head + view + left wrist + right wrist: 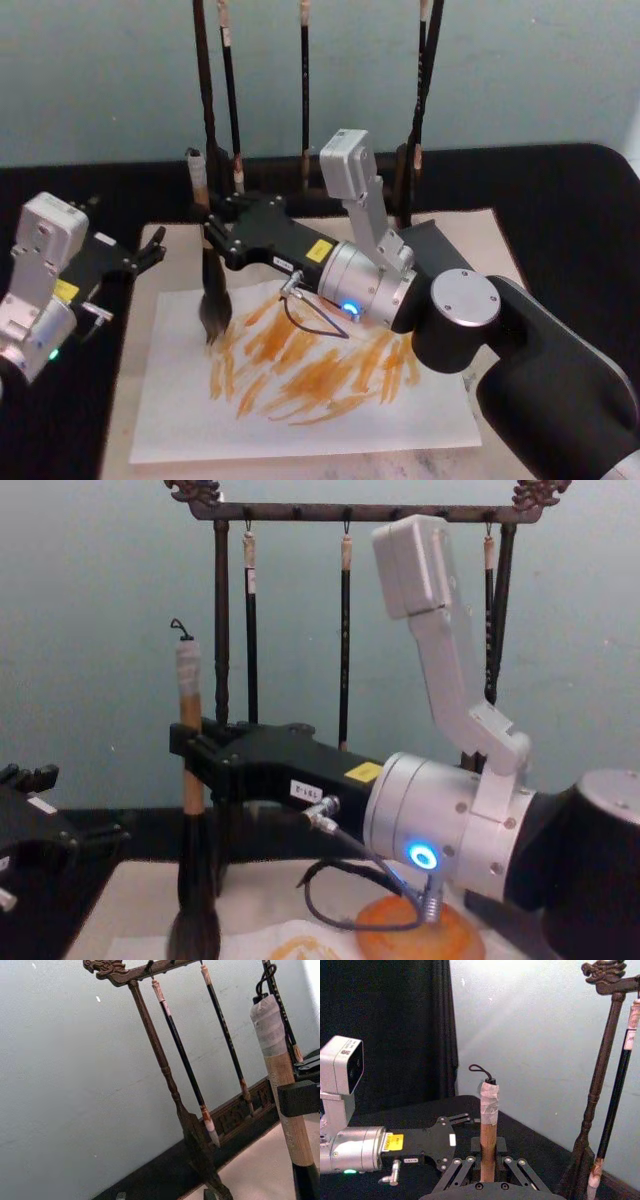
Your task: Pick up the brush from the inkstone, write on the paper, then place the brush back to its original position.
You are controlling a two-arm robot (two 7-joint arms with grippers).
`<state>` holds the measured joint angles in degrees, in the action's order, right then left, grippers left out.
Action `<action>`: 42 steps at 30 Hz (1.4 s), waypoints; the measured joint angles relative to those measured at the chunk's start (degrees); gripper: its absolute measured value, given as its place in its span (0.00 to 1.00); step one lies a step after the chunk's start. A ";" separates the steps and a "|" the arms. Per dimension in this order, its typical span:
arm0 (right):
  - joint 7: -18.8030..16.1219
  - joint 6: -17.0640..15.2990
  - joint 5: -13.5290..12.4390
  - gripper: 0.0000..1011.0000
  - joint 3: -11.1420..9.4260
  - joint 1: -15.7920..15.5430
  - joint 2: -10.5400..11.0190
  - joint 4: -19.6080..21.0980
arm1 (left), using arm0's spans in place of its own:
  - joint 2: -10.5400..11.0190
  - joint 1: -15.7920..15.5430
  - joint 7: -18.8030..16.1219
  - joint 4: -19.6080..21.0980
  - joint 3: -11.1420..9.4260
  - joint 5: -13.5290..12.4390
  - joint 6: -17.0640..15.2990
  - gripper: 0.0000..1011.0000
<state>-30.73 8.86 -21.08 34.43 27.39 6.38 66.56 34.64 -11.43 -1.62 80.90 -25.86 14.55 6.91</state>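
1. Right gripper: reaches across from the robot's right and stands over the far left part of the paper. Its fingers are clamped on the tan handle of the brush.
2. Brush: upright, white end cap and black loop on top, bushy bristles pointing down. The grip sits on the handle above the black ferrule. In the head view the bristle tip meets the sheet at the left end of the orange strokes.
3. Paper: a white sheet lying flat on a beige mat, which rests on the black desk. Orange strokes fan across the middle of the sheet.
4. Inkstone: an orange dish seen in the chest view, low down beneath the right arm's wrist, well apart from the brush.
5. Left gripper: idle at the mat's left edge, fingers apart, holding nothing.
6. Behind: a dark wooden rack with thin dark brushes hanging from it.
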 joint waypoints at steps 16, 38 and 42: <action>1.28 2.73 3.59 0.17 -0.70 -0.35 -0.78 -0.45 | 0.00 0.00 0.00 0.00 0.00 0.00 0.00 0.99; 2.68 0.39 -0.02 0.17 -5.55 -4.44 1.30 7.53 | 0.00 0.00 0.00 0.00 0.00 0.00 0.00 0.99; 4.22 -0.83 -1.39 0.17 -7.32 -6.28 2.49 10.52 | 0.00 0.00 0.00 0.00 0.00 0.00 0.00 0.99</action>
<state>-26.51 8.03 -22.47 27.11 21.11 8.87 77.08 34.65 -11.43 -1.62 80.90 -25.86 14.55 6.91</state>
